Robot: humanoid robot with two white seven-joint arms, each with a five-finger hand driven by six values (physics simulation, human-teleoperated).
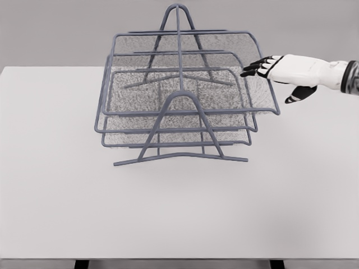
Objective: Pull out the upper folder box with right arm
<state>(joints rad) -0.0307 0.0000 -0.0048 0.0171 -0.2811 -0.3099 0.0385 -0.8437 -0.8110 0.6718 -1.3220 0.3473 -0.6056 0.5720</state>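
1. well, a blue-grey wire rack [180, 120] stands on the white table [179, 213], towards the far side and about in the middle, and everything else can be placed from it.
2. the rack holds stacked mesh trays between two a-shaped end frames, one frame at the near end and one at the far end.
3. the upper folder box [185, 73] is the top tray in the rack, and its right corner juts out past the trays under it.
4. the right hand [280, 70] comes in from the right of the rack, level with that top tray.
5. its fingers are spread and hold nothing; the dark fingertips [251, 69] are right at the tray's right rim, though i can't tell if they touch it.
6. the thumb hangs down below the palm, clear of the rack.
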